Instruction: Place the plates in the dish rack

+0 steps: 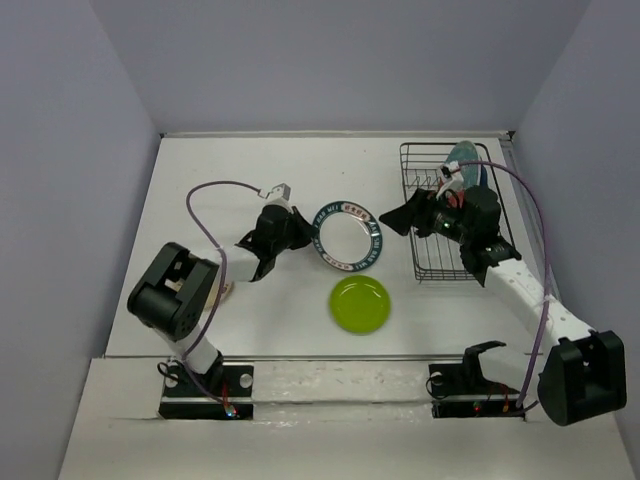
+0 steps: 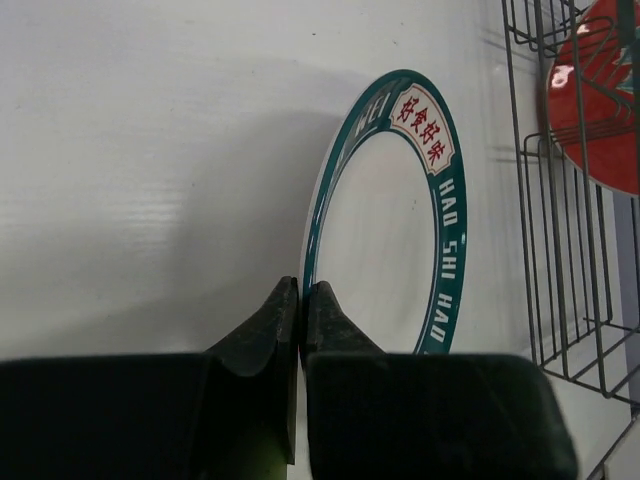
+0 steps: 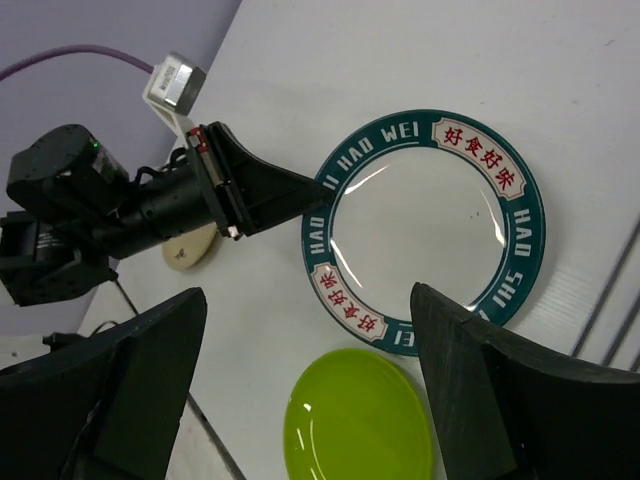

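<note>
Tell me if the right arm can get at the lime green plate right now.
Probably yes: the right pincer hangs open just beyond the lime green plate, which lies flat and uncovered. The left pincer holds only the teal-rimmed plate.

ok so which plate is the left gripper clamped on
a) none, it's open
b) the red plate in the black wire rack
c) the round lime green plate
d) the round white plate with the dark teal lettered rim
d: in the left wrist view the left gripper is shut on the edge of the round white plate with the dark teal lettered rim, while the round lime green plate lies apart from it, untouched.
</note>
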{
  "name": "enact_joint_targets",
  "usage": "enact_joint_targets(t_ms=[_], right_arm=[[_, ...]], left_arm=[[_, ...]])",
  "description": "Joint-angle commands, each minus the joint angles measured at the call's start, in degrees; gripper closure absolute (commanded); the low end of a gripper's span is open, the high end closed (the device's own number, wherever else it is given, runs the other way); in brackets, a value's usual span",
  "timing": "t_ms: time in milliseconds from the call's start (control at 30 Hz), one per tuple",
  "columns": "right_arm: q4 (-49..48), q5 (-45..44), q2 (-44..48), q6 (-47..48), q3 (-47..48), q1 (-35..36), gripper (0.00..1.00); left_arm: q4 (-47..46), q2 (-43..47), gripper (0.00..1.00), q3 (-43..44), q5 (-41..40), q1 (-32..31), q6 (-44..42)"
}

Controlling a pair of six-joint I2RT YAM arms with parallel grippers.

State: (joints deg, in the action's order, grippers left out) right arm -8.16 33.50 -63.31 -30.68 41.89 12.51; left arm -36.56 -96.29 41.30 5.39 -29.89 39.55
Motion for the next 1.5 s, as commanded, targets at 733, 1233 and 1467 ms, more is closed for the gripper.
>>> enact_joint_targets(t_ms=[733, 1233, 1467], right_arm=[[-14.8, 17.0, -14.6, -5.3, 5.0, 11.9, 0.81], [19.6, -38.4, -4.5, 13.4, 22.7, 8.8, 0.93], [27.8, -66.8, -11.4, 25.1, 37.3, 8.3, 0.93]], left_arm=[[8.9, 53.6, 0.83, -17.0, 8.7, 3.2, 3.8], [46.9, 60.0, 0.01, -1.7, 0.6, 3.2, -25.7], [44.0, 62.6, 0.01, -3.3, 3.0, 3.8, -26.7]])
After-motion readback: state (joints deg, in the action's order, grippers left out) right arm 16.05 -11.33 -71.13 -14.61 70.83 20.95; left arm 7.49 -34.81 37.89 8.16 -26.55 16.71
